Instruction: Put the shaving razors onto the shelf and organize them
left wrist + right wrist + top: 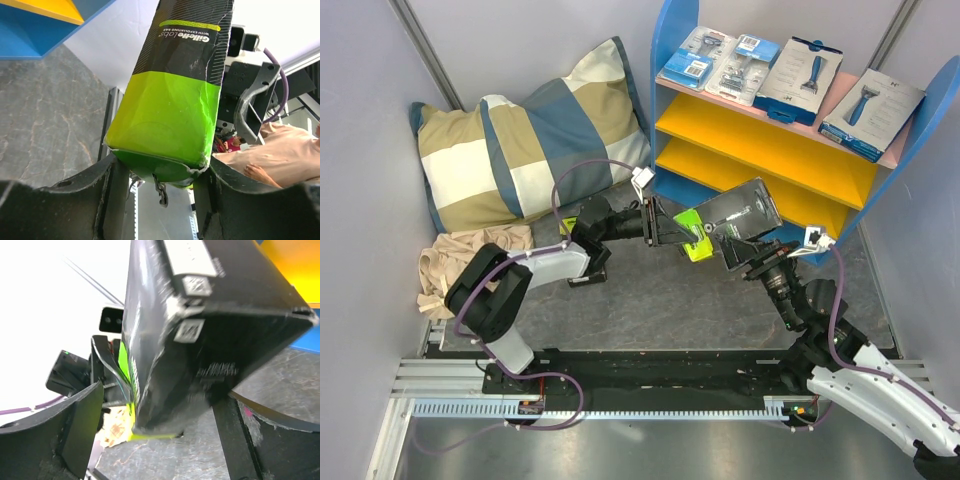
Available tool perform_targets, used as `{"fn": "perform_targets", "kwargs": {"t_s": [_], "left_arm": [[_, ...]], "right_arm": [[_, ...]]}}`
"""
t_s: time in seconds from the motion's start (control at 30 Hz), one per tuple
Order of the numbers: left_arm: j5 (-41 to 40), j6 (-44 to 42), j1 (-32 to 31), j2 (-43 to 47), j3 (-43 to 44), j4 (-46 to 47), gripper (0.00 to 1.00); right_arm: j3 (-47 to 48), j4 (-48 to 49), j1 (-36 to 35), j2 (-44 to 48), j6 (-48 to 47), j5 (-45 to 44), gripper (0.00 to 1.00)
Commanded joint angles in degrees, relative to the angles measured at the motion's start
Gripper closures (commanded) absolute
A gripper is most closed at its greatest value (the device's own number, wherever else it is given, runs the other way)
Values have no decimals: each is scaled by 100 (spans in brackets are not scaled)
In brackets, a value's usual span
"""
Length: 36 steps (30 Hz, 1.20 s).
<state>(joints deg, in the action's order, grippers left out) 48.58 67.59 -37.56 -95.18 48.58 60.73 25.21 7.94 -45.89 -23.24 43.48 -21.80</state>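
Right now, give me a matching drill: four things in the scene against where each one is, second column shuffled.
Things:
1. black-and-lime box
2. white razor boxes
3. checked pillow
4. beige cloth

Places:
A. leaning in the far left corner
B. on the pink top board
C. crumpled on the near side of the pillow
D. clamped in the left gripper

Pairs: 1-D, 2-B, 3-A, 4-C
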Motion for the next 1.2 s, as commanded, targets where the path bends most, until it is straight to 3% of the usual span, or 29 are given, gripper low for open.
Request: {"fn": "perform_targets", "kwargs": {"t_s": [0.0,0.63,1.0,1.17], "left_arm": [[-296,-641,328,342,486,-851,98],[-164,-370,970,-150,1795,-1353,98],[-445,96,1084,-897,2875,-1432,98],[-928,149,1084,-1134,3210,-1713,98]], "right_arm": [[397,243,-17,171,-147,-96,5],[546,-381,-17,769,-393,-333,2],[678,-733,-17,1068,-446,-404,2],[704,-988,-25,1199,-429,-465,2]]}}
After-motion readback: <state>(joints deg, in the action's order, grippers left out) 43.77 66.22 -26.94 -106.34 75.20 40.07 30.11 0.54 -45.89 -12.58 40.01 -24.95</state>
